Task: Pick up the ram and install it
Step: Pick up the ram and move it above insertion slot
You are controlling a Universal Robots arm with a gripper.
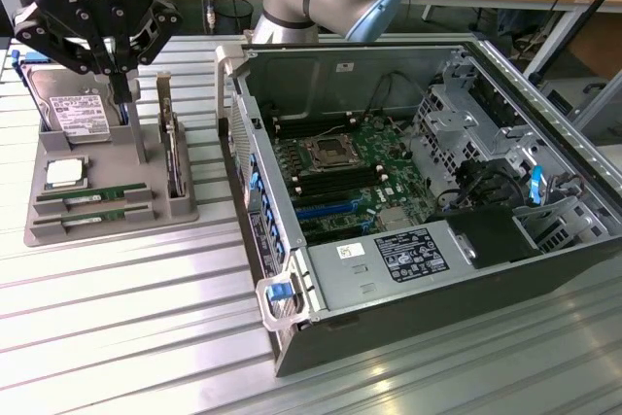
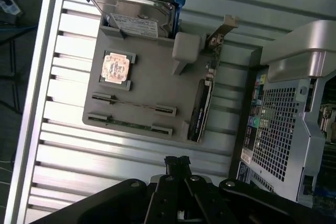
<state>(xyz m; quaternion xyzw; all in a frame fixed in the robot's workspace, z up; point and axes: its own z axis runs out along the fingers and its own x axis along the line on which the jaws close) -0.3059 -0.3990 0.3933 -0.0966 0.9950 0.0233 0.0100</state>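
Gripper (image 2: 177, 161) is held over the grey tray (image 2: 152, 77), jaws pressed together on nothing; ram sticks (image 2: 131, 125) are seated there

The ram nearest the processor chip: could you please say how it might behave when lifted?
Being a thin, narrow board, the ram is probably light and fairly stiff. It stands on edge in slots of the grey holder, so tilting might bind it. Its bare board looks fragile.
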